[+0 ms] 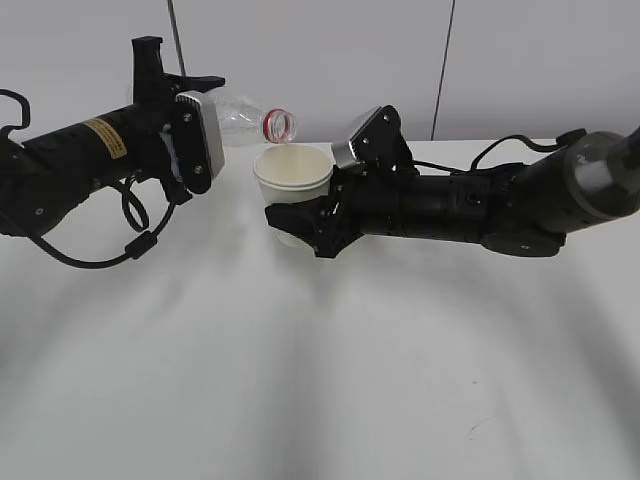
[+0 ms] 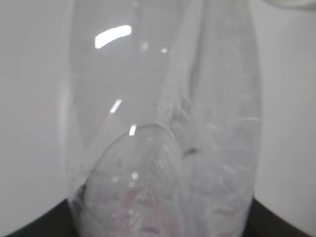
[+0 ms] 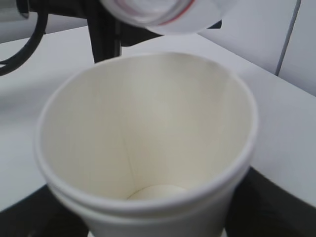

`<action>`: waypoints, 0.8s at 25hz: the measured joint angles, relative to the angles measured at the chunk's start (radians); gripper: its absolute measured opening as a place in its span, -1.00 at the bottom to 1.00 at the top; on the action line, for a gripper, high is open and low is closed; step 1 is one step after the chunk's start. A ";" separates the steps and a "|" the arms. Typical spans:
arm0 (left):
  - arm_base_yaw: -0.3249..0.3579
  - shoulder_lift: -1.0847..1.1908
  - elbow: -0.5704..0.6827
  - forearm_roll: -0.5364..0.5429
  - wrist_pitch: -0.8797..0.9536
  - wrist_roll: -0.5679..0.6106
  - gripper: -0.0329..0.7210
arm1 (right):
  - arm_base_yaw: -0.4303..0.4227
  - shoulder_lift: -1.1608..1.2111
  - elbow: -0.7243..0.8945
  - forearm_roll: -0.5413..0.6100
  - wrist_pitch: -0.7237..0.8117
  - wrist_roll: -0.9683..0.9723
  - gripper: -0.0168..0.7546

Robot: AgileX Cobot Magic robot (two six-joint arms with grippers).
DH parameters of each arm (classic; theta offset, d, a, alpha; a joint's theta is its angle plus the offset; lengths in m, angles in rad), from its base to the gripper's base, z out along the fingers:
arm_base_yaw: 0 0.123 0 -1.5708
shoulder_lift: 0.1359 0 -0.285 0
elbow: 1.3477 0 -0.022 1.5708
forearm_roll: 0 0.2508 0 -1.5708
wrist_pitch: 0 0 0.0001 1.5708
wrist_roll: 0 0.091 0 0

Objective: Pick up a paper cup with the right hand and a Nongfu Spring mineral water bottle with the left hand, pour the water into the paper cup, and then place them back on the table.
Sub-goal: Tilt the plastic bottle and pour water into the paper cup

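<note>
Clear Nongfu Spring mineral water bottle [image 1: 245,118], clamped in the left hand [image 1: 190,140], tips over the paper cup [image 1: 292,180] gripped by the right hand [image 1: 315,225], centre frame above the table [image 1: 320,380].

My left arm [image 1: 70,160] is black with a yellow label [image 1: 104,138], a grey plate [image 1: 203,135] and looping black cables [image 1: 110,245]. My right arm [image 1: 480,205] is black, unlabelled, with a silver-grey plate [image 1: 352,150].
</note>
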State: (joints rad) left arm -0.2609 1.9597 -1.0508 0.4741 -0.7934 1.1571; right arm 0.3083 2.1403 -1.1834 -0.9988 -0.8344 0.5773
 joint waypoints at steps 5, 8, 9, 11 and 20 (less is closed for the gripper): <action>0.000 0.000 0.000 0.000 -0.002 0.023 0.00 | 0.000 0.000 0.000 0.000 0.000 0.000 0.37; 0.000 0.000 0.000 0.000 -0.002 0.040 0.00 | 0.000 0.000 0.000 -0.002 0.000 0.000 0.37; 0.000 0.000 0.000 0.000 -0.002 0.045 0.00 | 0.000 0.000 0.000 -0.002 0.000 0.000 0.37; 0.000 0.000 0.000 0.000 -0.002 0.055 0.00 | 0.000 0.000 0.000 -0.004 0.000 0.000 0.37; 0.000 -0.001 0.000 0.000 -0.002 0.087 0.00 | 0.000 0.000 0.000 -0.044 0.000 0.004 0.37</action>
State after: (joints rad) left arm -0.2609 1.9586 -1.0508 0.4741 -0.7958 1.2436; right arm 0.3083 2.1403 -1.1834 -1.0427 -0.8344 0.5813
